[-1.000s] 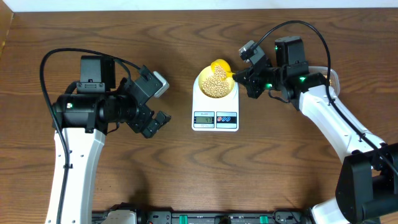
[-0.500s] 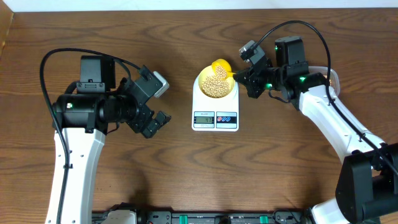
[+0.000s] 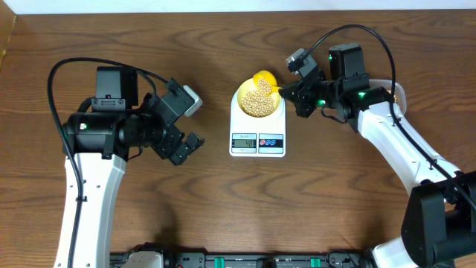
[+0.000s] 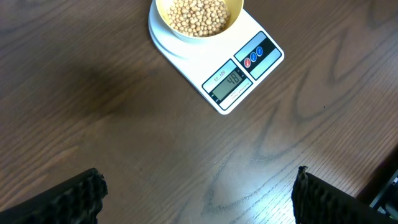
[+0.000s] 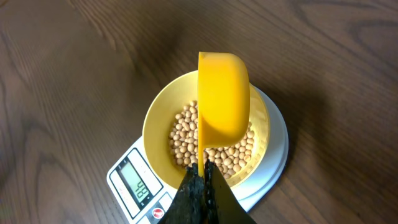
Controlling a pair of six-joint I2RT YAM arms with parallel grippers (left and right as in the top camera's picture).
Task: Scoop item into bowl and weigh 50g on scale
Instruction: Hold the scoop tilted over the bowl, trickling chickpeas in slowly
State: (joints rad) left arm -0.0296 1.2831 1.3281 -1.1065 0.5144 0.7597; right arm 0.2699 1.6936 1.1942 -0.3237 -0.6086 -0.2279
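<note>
The pale-yellow bowl (image 3: 244,95) stands on the white scale (image 3: 257,128) in the middle of the table, holding a heap of beige beans (image 3: 258,100). My right gripper (image 3: 286,93) is shut on the handle of a bright yellow scoop (image 3: 265,77), which hangs on its side over the bowl's far rim. The right wrist view shows the scoop (image 5: 222,93) above the beans (image 5: 185,140) and the bowl (image 5: 154,134). My left gripper (image 3: 186,125) stands open, left of the scale and apart from it, with nothing between its fingers (image 4: 74,199). The scale's display (image 4: 229,81) shows digits.
Bare brown wood lies all round the scale. A black rail (image 3: 245,261) runs along the table's front edge. A pale object (image 3: 402,92) peeks out behind the right arm at the right.
</note>
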